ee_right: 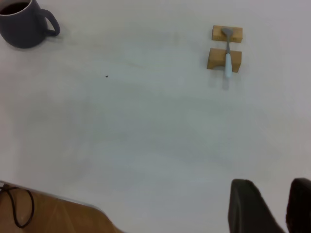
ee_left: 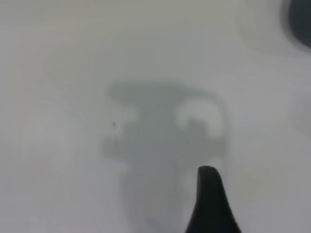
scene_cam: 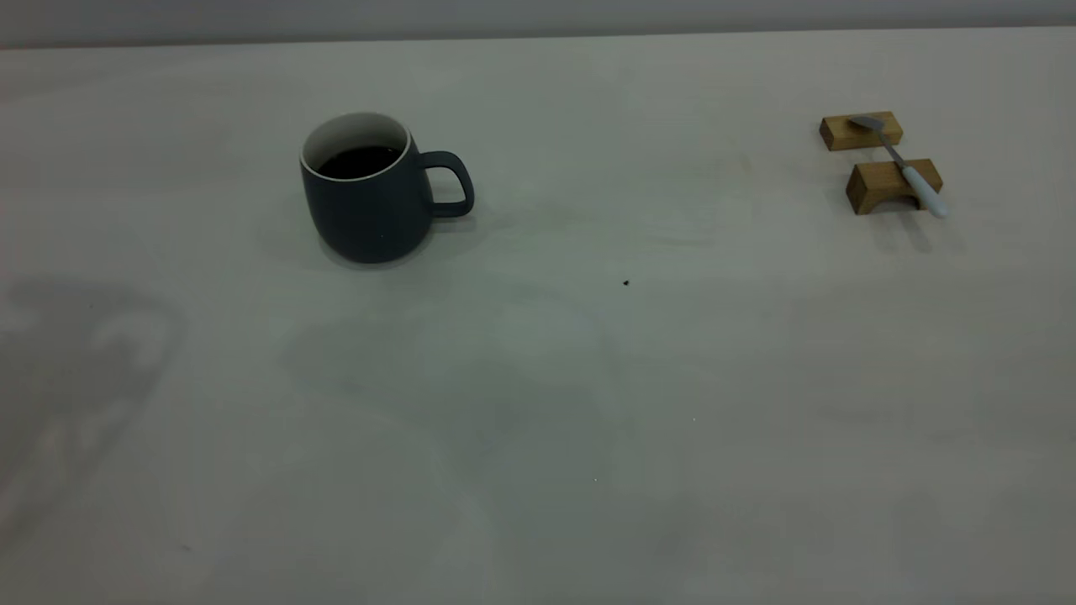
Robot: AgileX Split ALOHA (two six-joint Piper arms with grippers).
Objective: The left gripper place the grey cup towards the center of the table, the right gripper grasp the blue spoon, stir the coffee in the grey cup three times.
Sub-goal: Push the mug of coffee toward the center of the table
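The grey cup stands upright on the table's left far part, handle toward the centre, with black coffee inside. The blue spoon lies across two wooden blocks at the far right, bowl on the farther block. Neither gripper shows in the exterior view. In the left wrist view, a black part of my left gripper hangs over bare table and its shadow, with the cup only a dark corner. My right gripper is open and holds nothing, far from the spoon and cup.
Two tan wooden blocks carry the spoon. A tiny dark speck marks the middle of the table. The right wrist view shows the table's edge with a brown surface and a black cable beyond it.
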